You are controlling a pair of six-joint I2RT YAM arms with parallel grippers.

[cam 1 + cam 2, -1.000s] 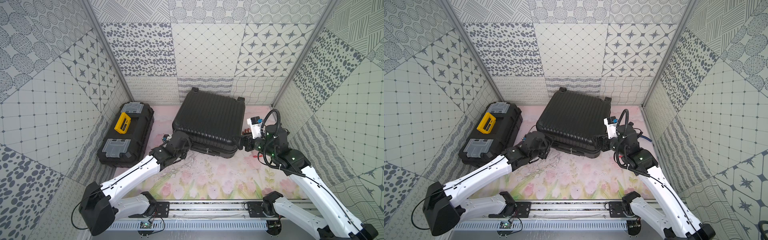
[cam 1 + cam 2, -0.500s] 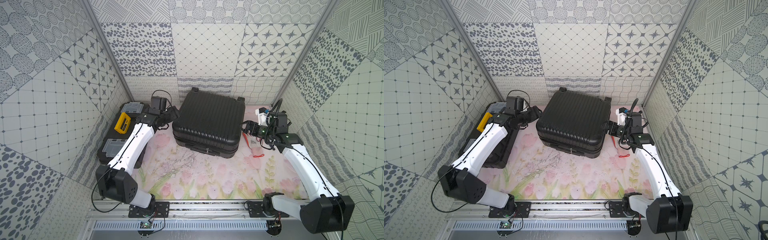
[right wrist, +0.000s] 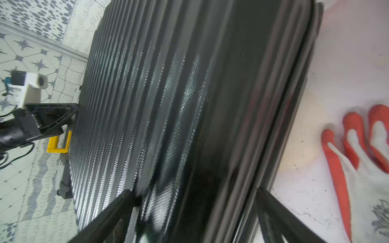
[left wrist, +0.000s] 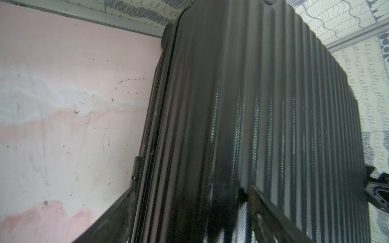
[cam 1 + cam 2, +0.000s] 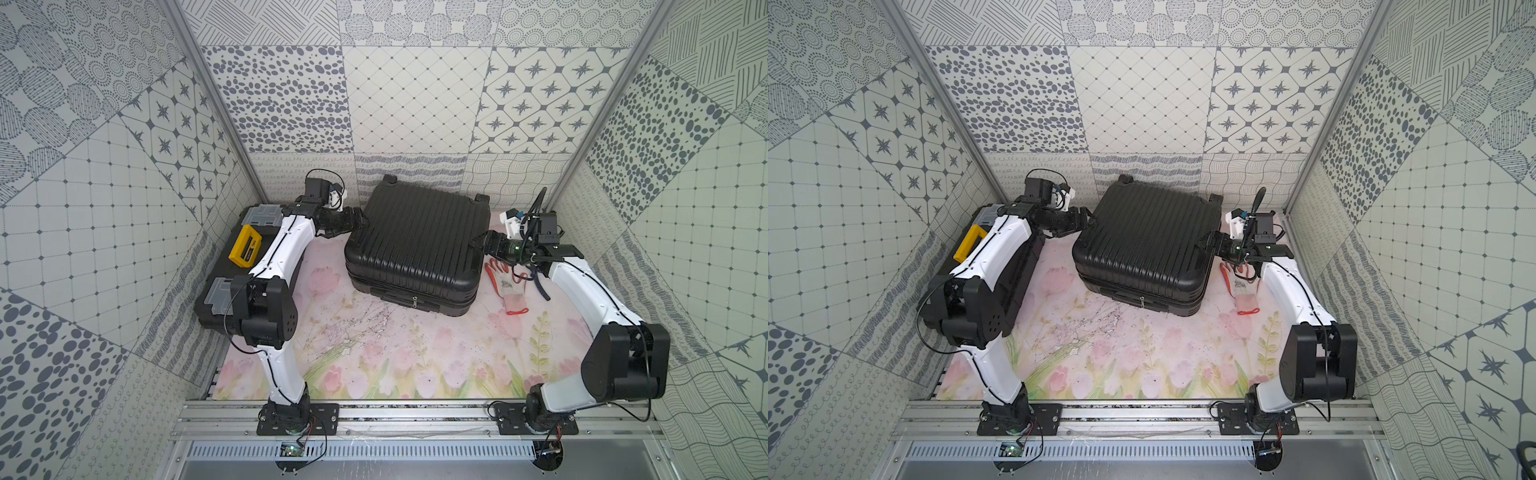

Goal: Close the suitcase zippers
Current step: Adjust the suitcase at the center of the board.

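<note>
The black ribbed suitcase (image 5: 415, 245) (image 5: 1142, 241) lies flat on the floral mat with its lid down. Its zipper track (image 4: 147, 126) (image 3: 294, 109) runs along the middle seam, and a small metal pull (image 5: 414, 300) (image 5: 1143, 302) hangs on the front side. My left gripper (image 5: 360, 220) (image 4: 192, 191) is open at the case's left edge, its fingers straddling the upper shell's rim. My right gripper (image 5: 478, 242) (image 3: 193, 190) is open at the right edge, straddling the rim and seam there. I cannot tell whether either gripper's fingers press on the shell.
A black toolbox (image 5: 232, 282) with a yellow handle (image 5: 246, 251) lies along the left wall, under my left arm. A white and orange work glove (image 5: 509, 286) (image 3: 357, 157) lies on the mat right of the case. Patterned walls enclose the back and sides.
Both arms have swung from the case's front side out to its left and right edges. Over the last half second they have moved farther toward the back wall. The suitcase has stayed in place.
</note>
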